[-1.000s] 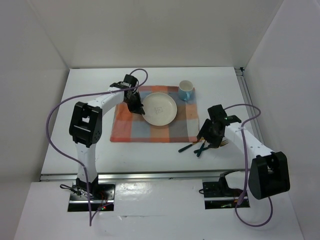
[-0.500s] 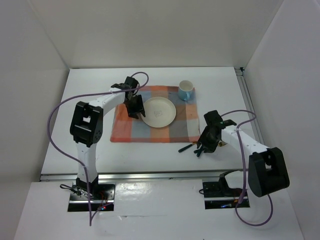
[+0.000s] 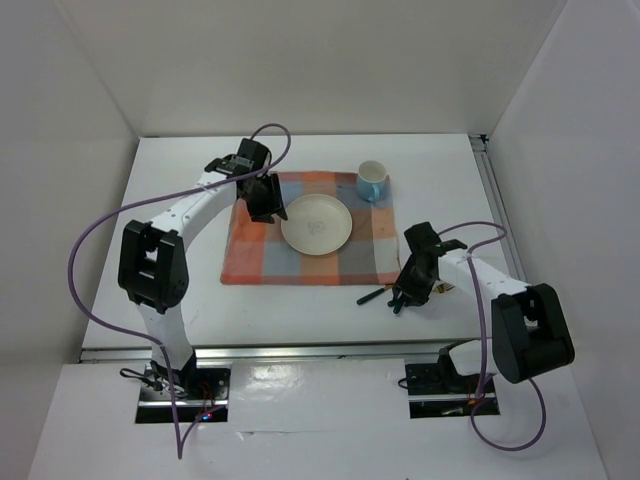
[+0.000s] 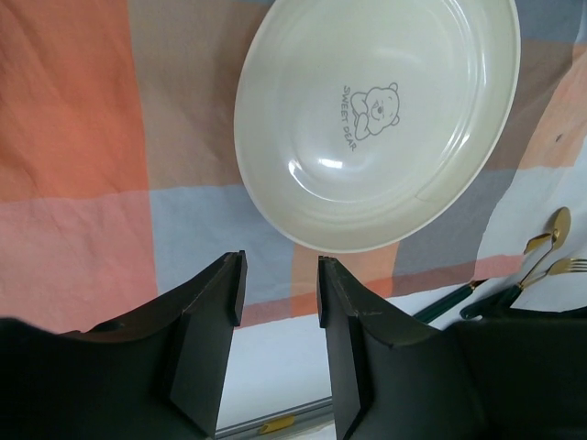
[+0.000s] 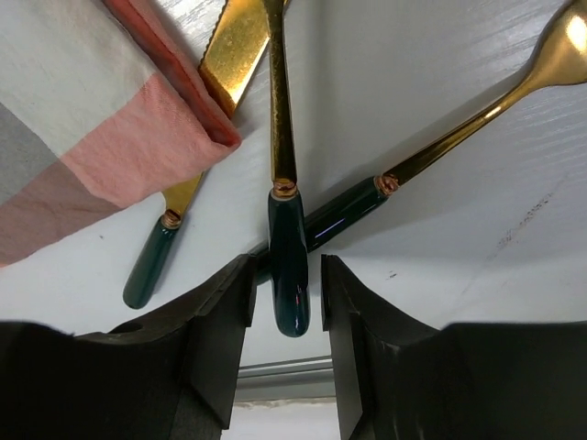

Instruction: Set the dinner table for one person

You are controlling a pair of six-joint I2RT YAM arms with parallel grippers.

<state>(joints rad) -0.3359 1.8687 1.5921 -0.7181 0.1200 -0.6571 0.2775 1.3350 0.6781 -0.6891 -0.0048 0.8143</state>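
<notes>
Left gripper (image 4: 280, 266) hangs over the checked placemat (image 3: 300, 262) at the centre of the overhead view, by the left rim of the cream plate (image 3: 316, 223). Its jaws are parted with cloth and white table showing between them. Right gripper (image 5: 286, 266) is down at the cutlery off the mat's lower right corner. Its fingers stand apart on either side of the dark green handle (image 5: 289, 284) of one gold piece, close to it but not visibly pressing. A gold-bladed knife (image 5: 234, 46) lies beside that piece with its blade tucked under the mat's corner, and a third green-handled piece crosses behind.

The plate sits on the mat and shows only its printed bear and the words SWEET BEAR. A light blue mug (image 3: 372, 181) stands upright on the mat's upper right corner; from here I can't tell what is in it.

Under everything lies the dinner table (image 3: 430, 150), white and flat. Its long side seems to run left to right across the frame, with a metal rail (image 3: 300, 352) along its bottom edge.
</notes>
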